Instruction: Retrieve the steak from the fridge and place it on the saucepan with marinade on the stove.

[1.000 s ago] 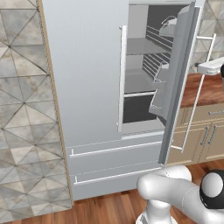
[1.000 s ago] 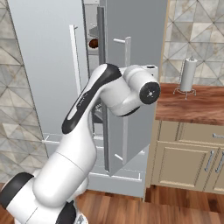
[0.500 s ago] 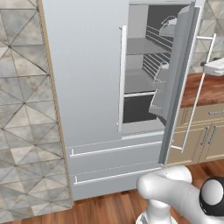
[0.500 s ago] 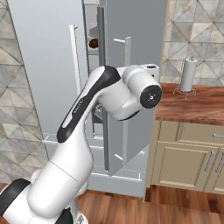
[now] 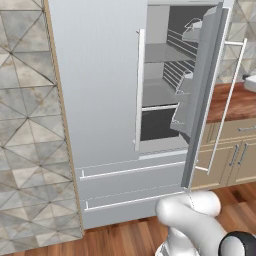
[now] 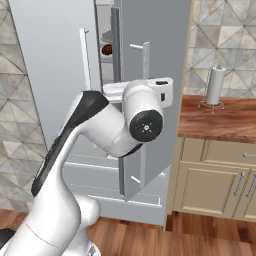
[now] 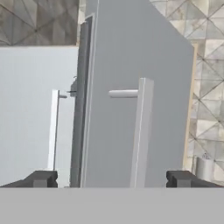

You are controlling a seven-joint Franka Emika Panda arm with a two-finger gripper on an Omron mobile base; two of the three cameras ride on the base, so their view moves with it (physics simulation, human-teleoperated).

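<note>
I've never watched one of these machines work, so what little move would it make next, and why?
Probably it should swing its open pincer left, round the edge of the open fridge door, toward the gap. The pincer holds nothing and faces the door's outer side with its white bar handle, while the steak sits on an upper shelf inside the fridge, behind that door.

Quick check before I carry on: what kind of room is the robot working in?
A home kitchen, by the look of it: a tall two-door fridge with its right door open, wooden base cabinets under a brown countertop, and a paper towel holder.
</note>
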